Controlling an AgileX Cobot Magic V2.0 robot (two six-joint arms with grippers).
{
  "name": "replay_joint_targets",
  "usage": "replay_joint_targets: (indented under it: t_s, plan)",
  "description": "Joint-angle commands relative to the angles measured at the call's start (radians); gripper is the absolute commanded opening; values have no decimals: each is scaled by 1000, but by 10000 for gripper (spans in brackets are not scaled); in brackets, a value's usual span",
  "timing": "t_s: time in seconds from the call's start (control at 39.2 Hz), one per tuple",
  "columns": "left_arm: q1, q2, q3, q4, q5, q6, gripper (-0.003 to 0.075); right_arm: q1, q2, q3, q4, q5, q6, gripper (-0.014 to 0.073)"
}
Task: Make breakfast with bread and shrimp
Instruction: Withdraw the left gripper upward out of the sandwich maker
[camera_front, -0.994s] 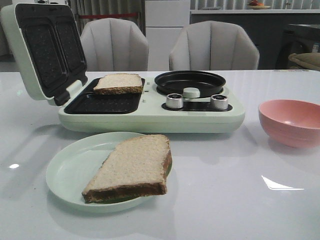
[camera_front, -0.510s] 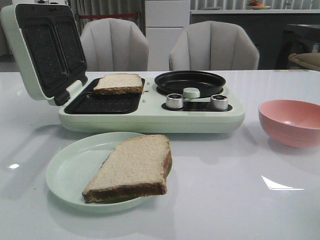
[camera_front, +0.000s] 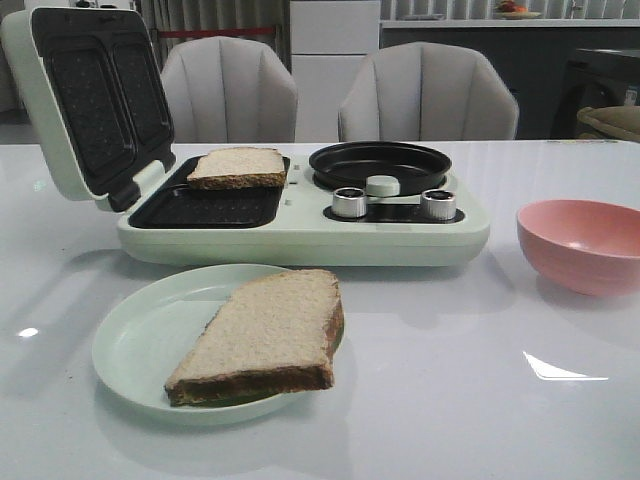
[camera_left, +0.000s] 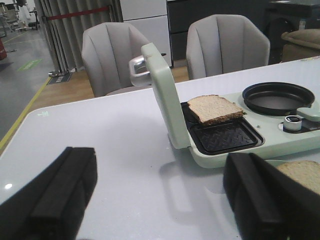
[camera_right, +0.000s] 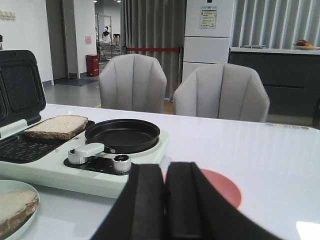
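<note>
Breakfast assembly is standing at an early stage, as I am judging it. One bread slice is lying on the far half of the sandwich maker's open grill tray, the ribbed near half showing bare, and the hinged lid is standing upright. The second bread slice is lying on the pale green plate in front of the appliance, one corner overhanging the rim.

No shrimp is showing in any view. The round black pan beside the grill tray is looking empty, and the visible inner wall of the pink bowl is showing nothing; whether anything is lying on its floor I cannot tell. Still ahead, in my estimate: fetching and cooking the shrimp, then joining them with the bread.

I am holding my left gripper with its fingers spread wide apart and nothing between them, above the table short of the appliance. My right gripper is pressing its fingers together on nothing, poised just before the pink bowl.
</note>
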Motion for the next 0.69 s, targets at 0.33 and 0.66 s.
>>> replay_joint_targets:
  t_s: [0.33, 0.66]
  plan:
    - [2, -1, 74, -87, -150, -10, 562, -3, -22, -16, -5, -78, 0, 150]
    - [2, -1, 74, -87, -155, -10, 562, -3, -22, -24, 7, -328, 0, 150]
